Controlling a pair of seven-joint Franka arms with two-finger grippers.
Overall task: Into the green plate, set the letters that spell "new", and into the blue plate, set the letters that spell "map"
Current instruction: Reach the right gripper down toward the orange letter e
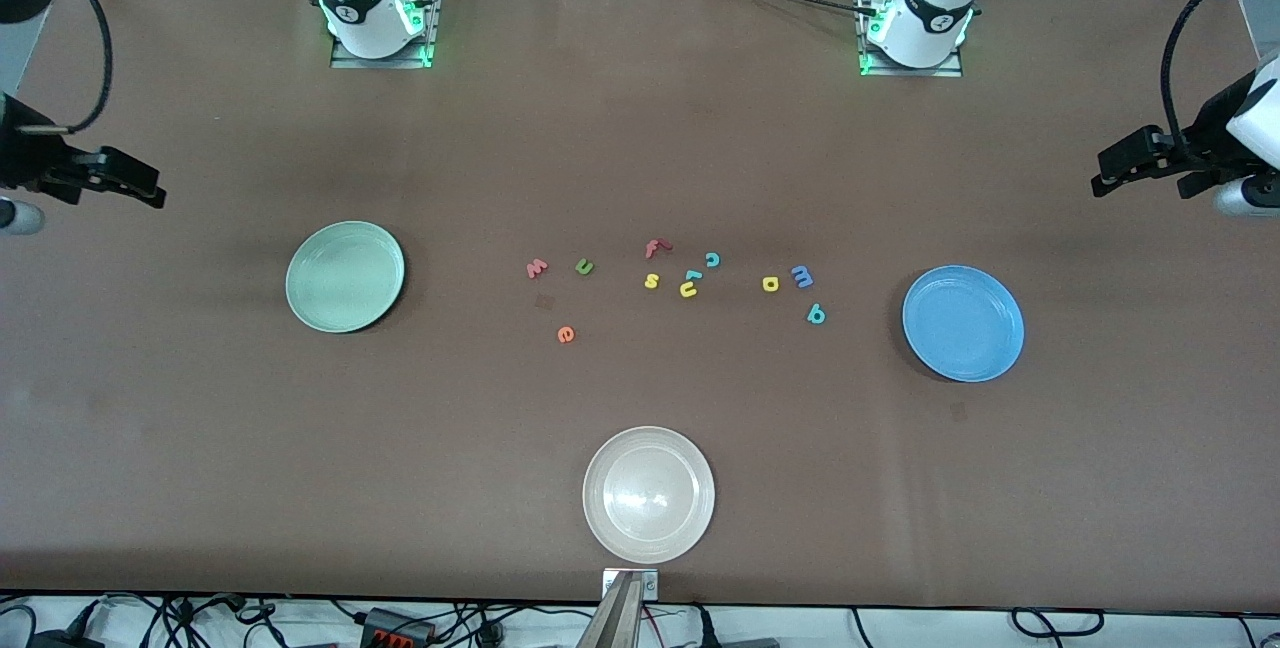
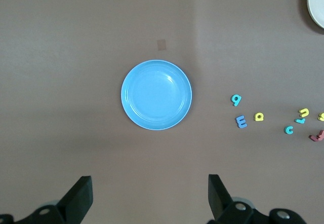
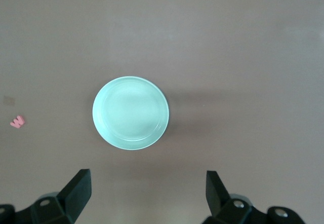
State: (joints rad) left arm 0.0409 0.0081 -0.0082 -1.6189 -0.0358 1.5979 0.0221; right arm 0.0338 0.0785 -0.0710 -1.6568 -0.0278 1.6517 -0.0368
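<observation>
Letters [image 1: 690, 280] lie mid-worktop between empty green plate [image 1: 345, 276] and blue plate [image 1: 963, 323]; left pincer [image 2: 149, 196] and right pincer [image 3: 147, 193] hang open, empty.

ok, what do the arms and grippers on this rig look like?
Two white arms with black joint bands, on metal base plates lit green. Black cables run along each arm. The left gripper and right gripper are matte black with two wedge-shaped fingers; round screw holes show on the gripper bodies in the wrist views. A red fitting sits by the left arm's base.
</observation>
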